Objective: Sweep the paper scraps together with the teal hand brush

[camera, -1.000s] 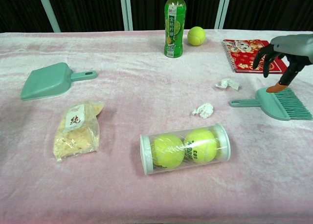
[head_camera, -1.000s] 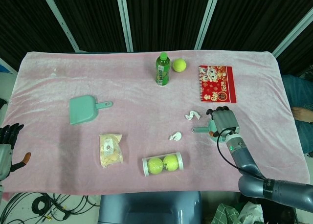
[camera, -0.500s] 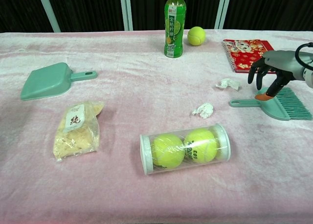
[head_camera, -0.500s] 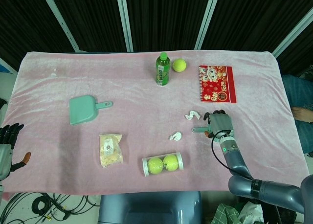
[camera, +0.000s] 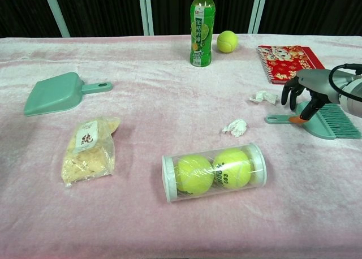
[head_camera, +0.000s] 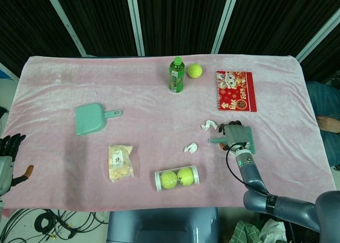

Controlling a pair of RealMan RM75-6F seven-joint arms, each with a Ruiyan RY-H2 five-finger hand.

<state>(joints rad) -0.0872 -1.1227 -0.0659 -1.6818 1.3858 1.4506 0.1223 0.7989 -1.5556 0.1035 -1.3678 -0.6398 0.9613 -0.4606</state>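
Observation:
The teal hand brush (camera: 323,122) lies flat at the right of the pink cloth, handle (camera: 277,119) pointing left; its bristles (head_camera: 248,139) show beside my hand in the head view. My right hand (camera: 306,93) (head_camera: 233,135) hovers over where the handle meets the head, fingers apart and pointing down, the orange thumb tip at the handle, with no grip to be seen. Two crumpled white paper scraps lie left of the brush: one (camera: 263,96) (head_camera: 209,126) farther back, one (camera: 236,127) (head_camera: 190,147) nearer. My left hand (head_camera: 9,155) sits open at the table's left edge.
A teal dustpan (camera: 54,93) lies at the left. A green bottle (camera: 202,27), a loose tennis ball (camera: 227,41) and a red notebook (camera: 288,61) are at the back. A snack bag (camera: 87,149) and a clear tube of tennis balls (camera: 214,171) lie near the front.
My right hand has moved lower, almost straight down, over the handle's root. The brush, scraps and left hand have not moved.

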